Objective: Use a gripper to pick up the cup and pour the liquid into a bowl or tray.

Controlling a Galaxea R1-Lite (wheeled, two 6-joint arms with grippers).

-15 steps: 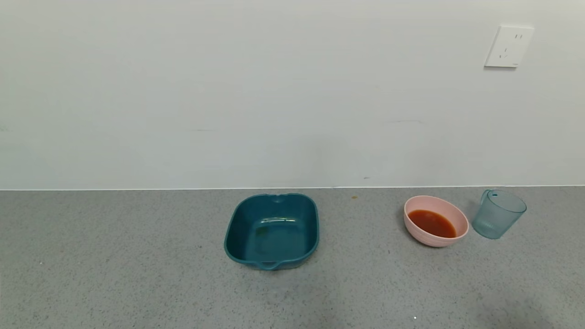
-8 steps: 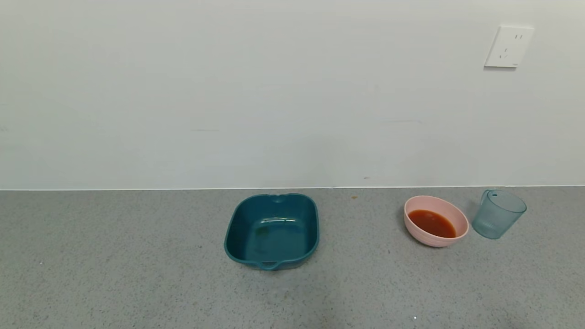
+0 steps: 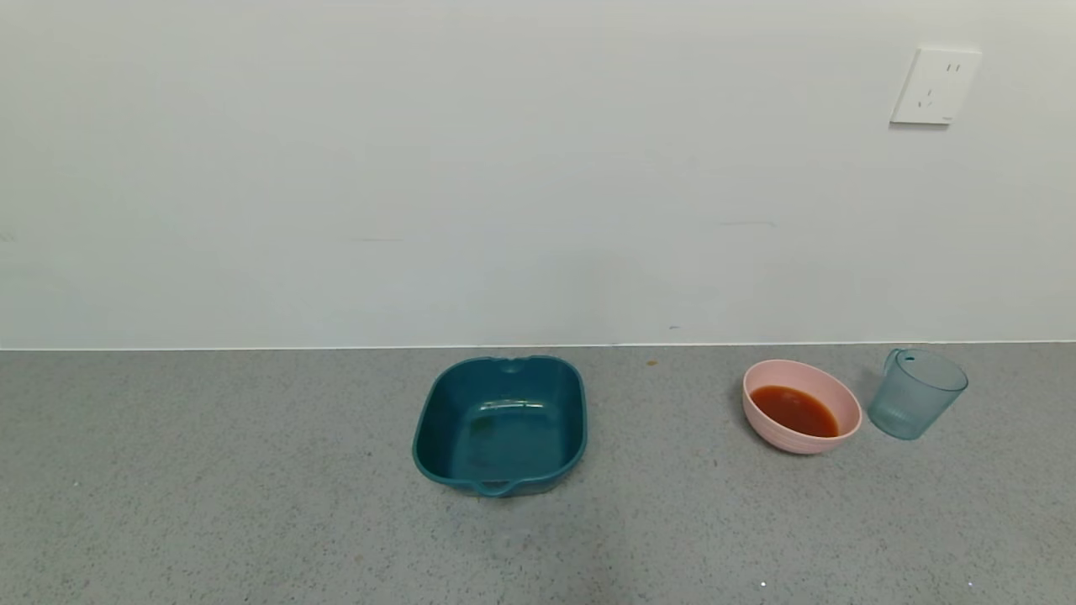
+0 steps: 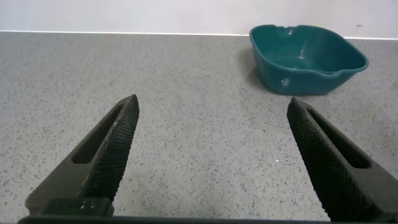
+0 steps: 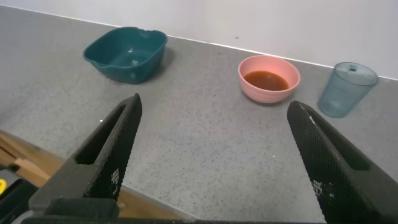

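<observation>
The translucent blue-grey cup [image 3: 915, 394] stands upright and looks empty at the far right of the counter, just right of the pink bowl [image 3: 772, 431]. Orange-red liquid [image 3: 793, 410] lies in the bowl. The right wrist view shows the cup [image 5: 346, 89], the bowl [image 5: 268, 92] and the liquid [image 5: 267, 79] far ahead of my right gripper [image 5: 212, 107], which is open and empty, back over the counter's near edge. My left gripper [image 4: 213, 107] is open and empty over bare counter. Neither gripper shows in the head view.
A dark teal rectangular tray [image 3: 499, 425] sits empty at the counter's middle; it also shows in the left wrist view [image 4: 306, 58] and the right wrist view [image 5: 126, 54]. A white wall with a socket [image 3: 935, 86] runs behind. The counter's near edge [image 5: 74, 182] shows.
A faint shadow on the counter at the lower right of the head view has faded away. The cup, bowl and tray have not moved.
</observation>
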